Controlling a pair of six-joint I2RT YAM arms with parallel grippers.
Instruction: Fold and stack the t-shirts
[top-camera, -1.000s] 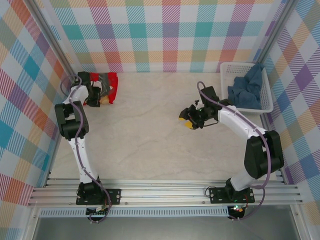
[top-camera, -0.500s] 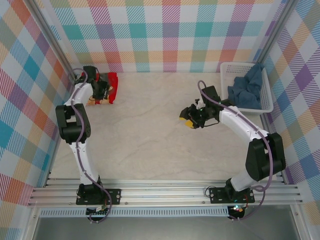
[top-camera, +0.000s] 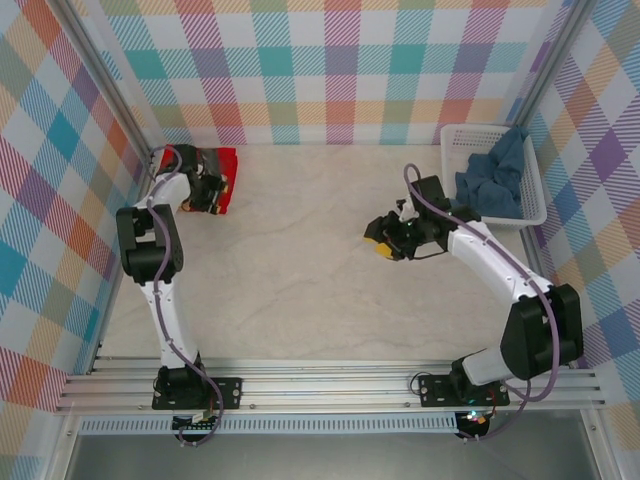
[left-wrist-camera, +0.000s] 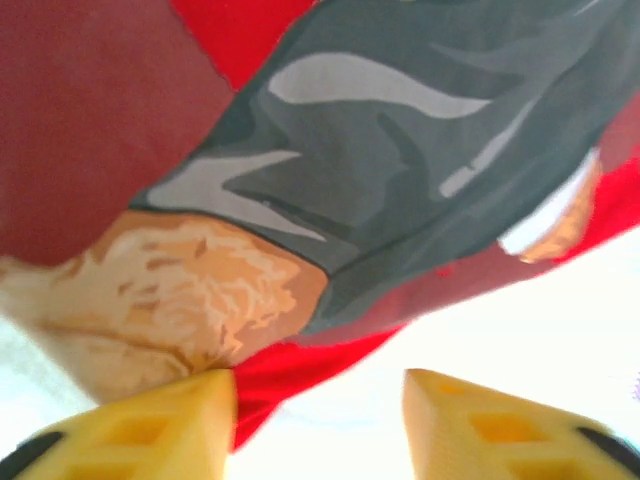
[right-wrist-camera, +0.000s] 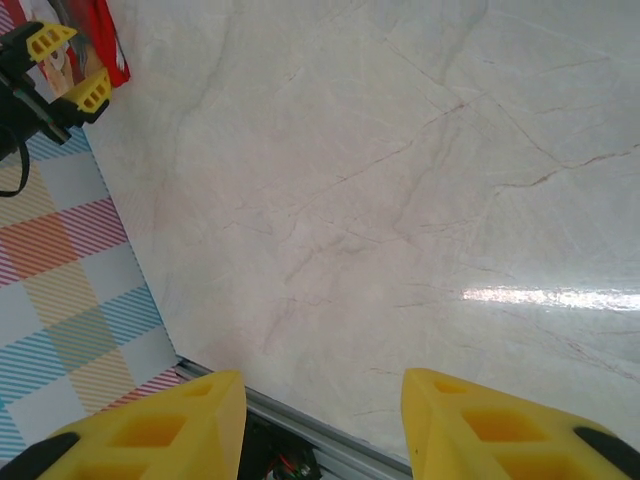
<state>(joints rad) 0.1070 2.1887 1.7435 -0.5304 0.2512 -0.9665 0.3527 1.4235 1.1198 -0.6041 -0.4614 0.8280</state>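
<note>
Overhead camera looks down on the counter (top-camera: 300, 290); left wrist, blurred, seems very near the red t-shirt (left-wrist-camera: 250, 30), which right wrist views from afar.

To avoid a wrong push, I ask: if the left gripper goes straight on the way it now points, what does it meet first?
The left gripper would most likely meet the red t-shirt first, at its printed part, just ahead of its open jaws; the depth is unclear.
</note>
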